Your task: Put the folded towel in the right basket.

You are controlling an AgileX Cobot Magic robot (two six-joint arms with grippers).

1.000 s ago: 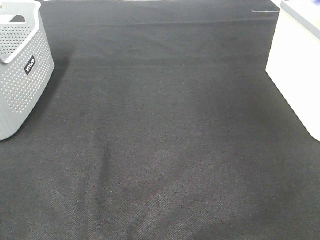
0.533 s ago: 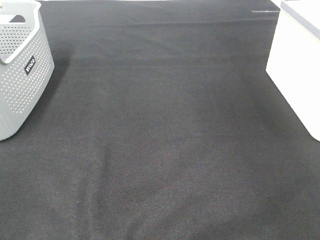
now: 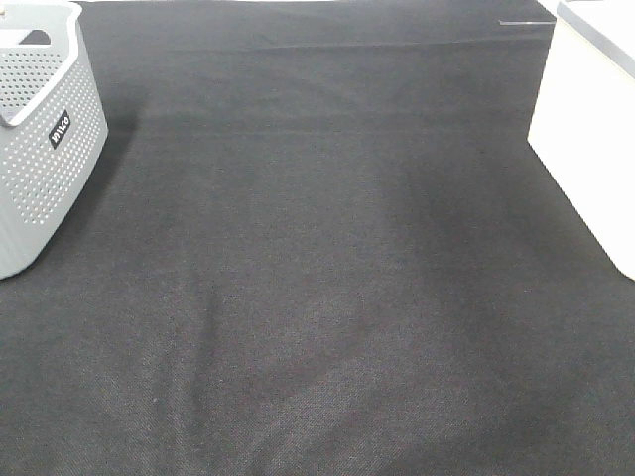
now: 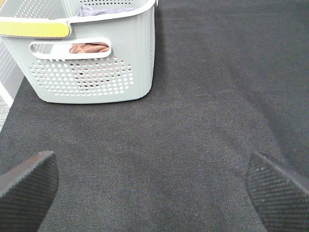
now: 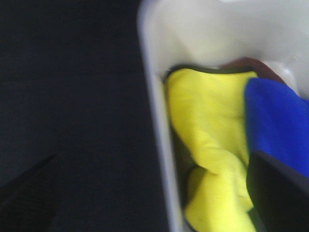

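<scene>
The right basket [image 3: 595,139] is white and stands at the right edge of the black table. In the right wrist view, which is blurred, its wall [image 5: 159,125] shows with a yellow towel [image 5: 207,125], a blue towel [image 5: 277,125] and a bit of reddish cloth [image 5: 251,63] lying inside. My right gripper [image 5: 154,193] is open and empty above the basket's near wall. My left gripper [image 4: 154,193] is open and empty, well above the table facing the grey basket [image 4: 91,67]. Neither arm shows in the exterior high view.
The grey perforated basket [image 3: 40,139] stands at the far left of the table; towels, one brownish [image 4: 89,47], lie inside it. Black cloth [image 3: 317,278] covers the table between the two baskets.
</scene>
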